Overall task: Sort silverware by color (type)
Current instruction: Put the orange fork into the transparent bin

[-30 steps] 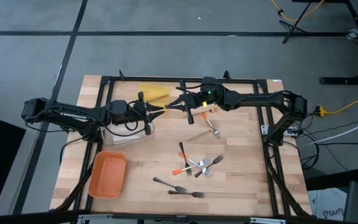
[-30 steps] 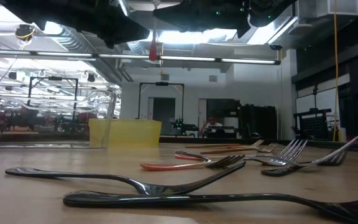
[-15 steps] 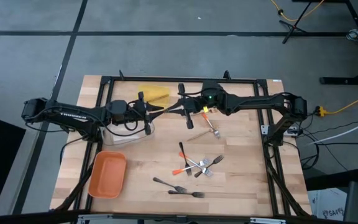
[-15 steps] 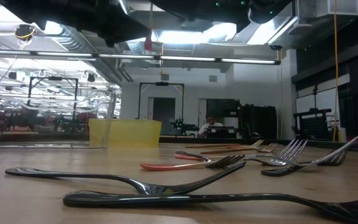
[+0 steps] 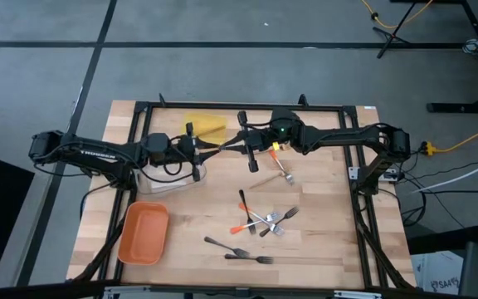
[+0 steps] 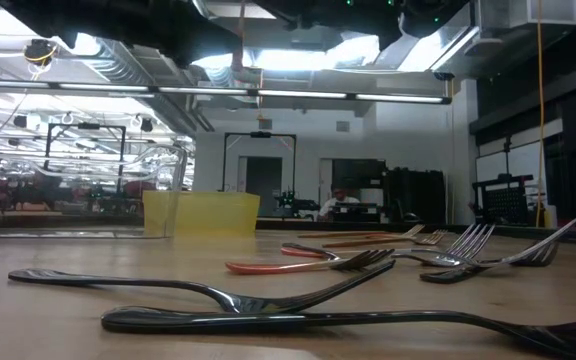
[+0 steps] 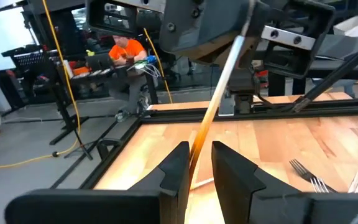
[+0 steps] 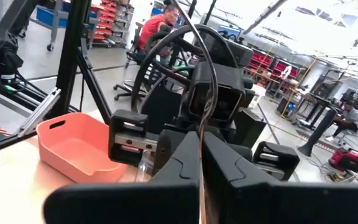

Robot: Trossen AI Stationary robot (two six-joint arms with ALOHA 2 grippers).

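Wooden tabletop (image 5: 322, 249) under a black frame, grey floor around. Both arms meet high over the far middle. Left gripper (image 7: 199, 163) and right gripper (image 5: 241, 142) each pinch an end of one tan wooden utensil (image 7: 219, 87), which spans the gap between them above the table, just beside the yellow tray (image 5: 205, 127). Right fingers (image 8: 185, 155) pressed together on its thin end. Remaining silverware (image 5: 264, 220) lies clustered near the middle; two dark forks (image 5: 239, 252) nearer the front edge. Orange tray (image 5: 144, 233) front left, well apart. Bare wood between pile and trays.
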